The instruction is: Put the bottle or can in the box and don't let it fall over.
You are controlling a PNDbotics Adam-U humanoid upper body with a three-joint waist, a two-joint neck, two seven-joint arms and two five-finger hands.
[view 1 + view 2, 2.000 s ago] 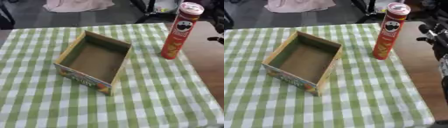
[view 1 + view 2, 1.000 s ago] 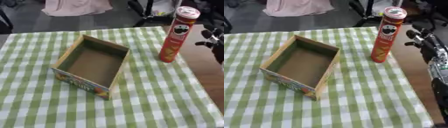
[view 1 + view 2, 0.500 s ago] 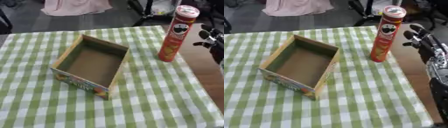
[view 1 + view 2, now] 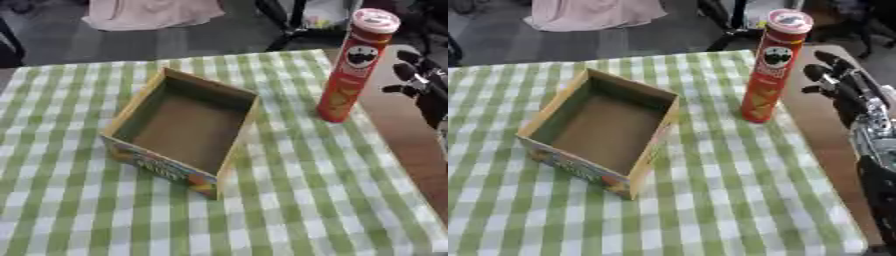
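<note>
A tall red crisp can (image 4: 773, 65) with a white lid stands upright near the right edge of the green checked cloth. An open cardboard box (image 4: 604, 131), empty, with a printed colourful front, sits left of the middle. My right hand (image 4: 842, 90) is just right of the can, over the bare wooden tabletop, fingers straight and spread, a small gap from the can. The left hand shows in neither view.
The green and white checked cloth (image 4: 710, 200) covers most of the table; a strip of bare brown tabletop (image 4: 824, 150) runs along the right. Beyond the far edge lie a pink cloth (image 4: 149, 12) on the floor and dark chair legs.
My right hand has come in from the right edge toward the can. The can and box stand as before; the camera has shifted a little.
</note>
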